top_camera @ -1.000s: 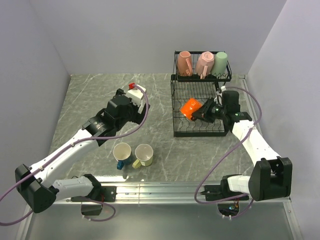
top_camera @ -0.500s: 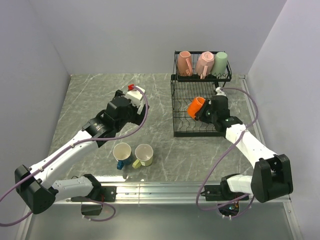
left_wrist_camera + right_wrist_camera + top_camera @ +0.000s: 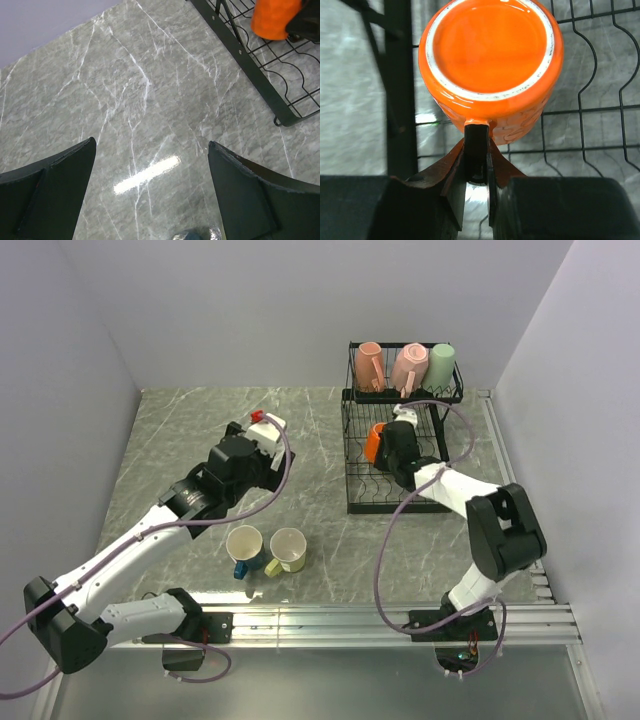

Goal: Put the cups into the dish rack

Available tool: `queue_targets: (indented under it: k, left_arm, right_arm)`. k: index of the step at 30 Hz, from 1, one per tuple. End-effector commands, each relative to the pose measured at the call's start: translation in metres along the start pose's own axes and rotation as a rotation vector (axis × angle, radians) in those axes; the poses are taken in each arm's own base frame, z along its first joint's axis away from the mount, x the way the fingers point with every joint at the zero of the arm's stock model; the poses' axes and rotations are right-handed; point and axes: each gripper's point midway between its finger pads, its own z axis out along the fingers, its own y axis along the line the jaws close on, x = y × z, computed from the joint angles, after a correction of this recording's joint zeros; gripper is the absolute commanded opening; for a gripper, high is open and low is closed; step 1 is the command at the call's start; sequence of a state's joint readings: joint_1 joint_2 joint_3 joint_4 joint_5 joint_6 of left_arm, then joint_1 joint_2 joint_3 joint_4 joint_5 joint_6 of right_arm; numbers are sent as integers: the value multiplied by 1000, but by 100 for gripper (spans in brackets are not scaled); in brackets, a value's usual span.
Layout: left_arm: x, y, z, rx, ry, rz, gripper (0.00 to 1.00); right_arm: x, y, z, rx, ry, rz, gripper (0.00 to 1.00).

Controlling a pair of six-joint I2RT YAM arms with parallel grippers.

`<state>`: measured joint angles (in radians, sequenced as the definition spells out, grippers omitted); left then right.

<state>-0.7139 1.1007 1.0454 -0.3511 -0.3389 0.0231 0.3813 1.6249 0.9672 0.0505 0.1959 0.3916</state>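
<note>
the right gripper [image 3: 476, 150] pinches the orange mug [image 3: 490, 55] by its handle [image 3: 476, 132], fingers nearly closed, over the rack's [image 3: 395, 508] lower shelf near its left edge. glazed ceramic is likely stiff, slick and chippable against wire, so the handle seems the surest hold. the left gripper [image 3: 151, 145] hangs wide open, empty, above the table [image 3: 125, 100].

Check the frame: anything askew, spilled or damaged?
Nothing stands out. The right gripper holds the orange mug by its handle, tipped, over the lower shelf of the dish rack. The blue mug and yellow mug stand upright on the table. No spills or breakage.
</note>
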Motion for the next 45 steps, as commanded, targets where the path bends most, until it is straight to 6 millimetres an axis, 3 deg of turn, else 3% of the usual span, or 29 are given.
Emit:
queue_targets:
  k: [1, 9, 16, 18, 19, 22, 25, 27, 32, 34, 37, 40, 45]
  left_arm:
    - [-1, 6, -8, -18, -16, -25, 99]
    - [8, 1, -3, 2, 22, -55, 99]
    - [17, -6, 1, 31, 81, -57, 99]
    - [18, -7, 1, 30, 84, -63, 99]
    - [19, -7, 1, 30, 87, -66, 99]
    - [18, -6, -1, 27, 87, -73, 99]
    - [18, -5, -1, 19, 91, -77, 99]
    - [18, -5, -2, 19, 97, -79, 99]
    - [15, -9, -8, 54, 112, -71, 99]
    - [22, -13, -11, 84, 157, -52, 99]
    - [38, -26, -12, 154, 238, -41, 98]
    - [57, -43, -18, 246, 303, -51, 98]
    - [86, -75, -32, 419, 434, -71, 96]
  right_arm:
    - [-74, 28, 1, -38, -221, -1, 0]
    - [-53, 60, 22, -70, -176, -42, 0]
    - [-21, 52, 38, -30, -79, -32, 1]
    - [-13, 51, 39, -27, -58, -31, 9]
    - [-11, 51, 39, -28, -54, -29, 21]
    - [-5, 45, 37, -12, -44, -21, 45]
    - [-1, 41, 35, 3, -35, -24, 62]
    - [2, 36, 32, 18, -28, -21, 67]
    - [-14, 37, 12, 14, -46, -1, 70]
    - [-30, 43, -3, -6, -76, 15, 70]
    - [-45, 44, -23, -6, -102, 14, 71]
    - [-72, 39, -58, -10, -171, 23, 71]
    - [-84, 25, -104, -4, -206, 39, 71]
